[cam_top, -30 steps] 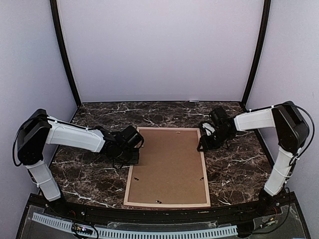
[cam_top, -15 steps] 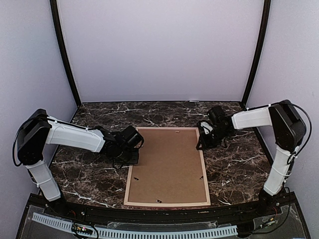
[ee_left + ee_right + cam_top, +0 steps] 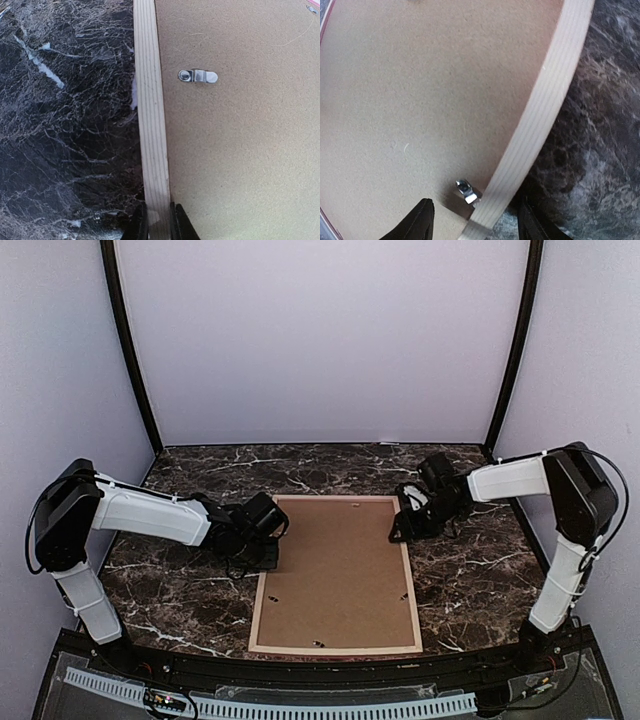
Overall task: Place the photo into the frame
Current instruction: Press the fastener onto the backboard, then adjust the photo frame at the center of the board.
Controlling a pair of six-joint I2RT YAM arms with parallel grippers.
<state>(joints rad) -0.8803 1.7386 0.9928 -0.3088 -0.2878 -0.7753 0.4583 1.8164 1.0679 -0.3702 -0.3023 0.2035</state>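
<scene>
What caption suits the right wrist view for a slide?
Open right gripper straddling the frame edge, beside a clip on the backing board.

The left arm (image 3: pixel 150 515) and right arm (image 3: pixel 510 480) share one livery — smooth white shells over the long links, bulky black housings at the joints and wrists. A thin black cable (image 3: pixel 626 490) loops off each, at 3 o'clock of the right and 9 o'clock of the left. The fingers (image 3: pixel 140 228) are matte black, tapered wedges.
</scene>
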